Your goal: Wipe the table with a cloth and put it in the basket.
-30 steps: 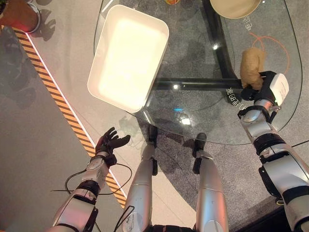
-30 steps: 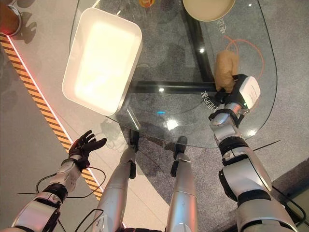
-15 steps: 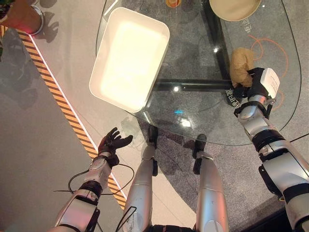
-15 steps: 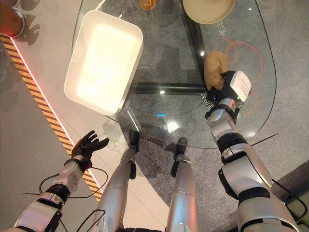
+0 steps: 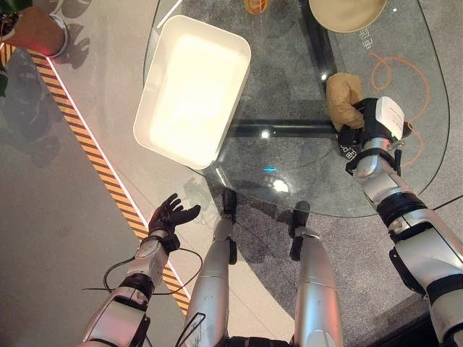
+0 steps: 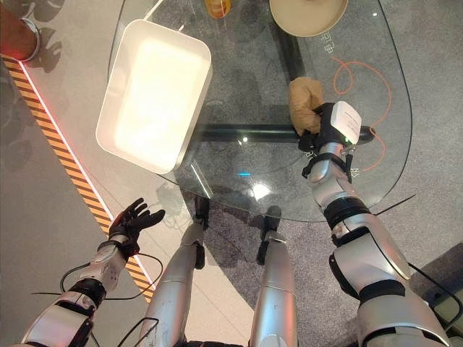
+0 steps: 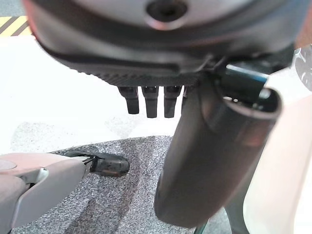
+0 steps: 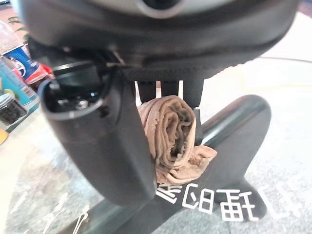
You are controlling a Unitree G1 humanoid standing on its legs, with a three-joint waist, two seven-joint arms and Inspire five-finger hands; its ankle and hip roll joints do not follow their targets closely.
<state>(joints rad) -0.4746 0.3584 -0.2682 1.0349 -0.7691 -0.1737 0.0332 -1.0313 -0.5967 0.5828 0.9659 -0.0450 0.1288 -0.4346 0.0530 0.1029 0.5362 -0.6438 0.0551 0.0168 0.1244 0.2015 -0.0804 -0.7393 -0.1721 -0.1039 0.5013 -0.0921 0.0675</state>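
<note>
One bowl point(image 5: 346, 12) sits just beyond the cloth point(image 5: 341, 100) on the glass table point(image 5: 289, 166).

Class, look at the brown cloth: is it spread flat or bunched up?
Bunched up. The cloth shows as a rolled wad of folds, gripped by the right hand on the glass table.

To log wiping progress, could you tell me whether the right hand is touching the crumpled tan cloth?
Touching. In the right wrist view, the right hand has thumb and fingers closed round the crumpled tan cloth.
</note>
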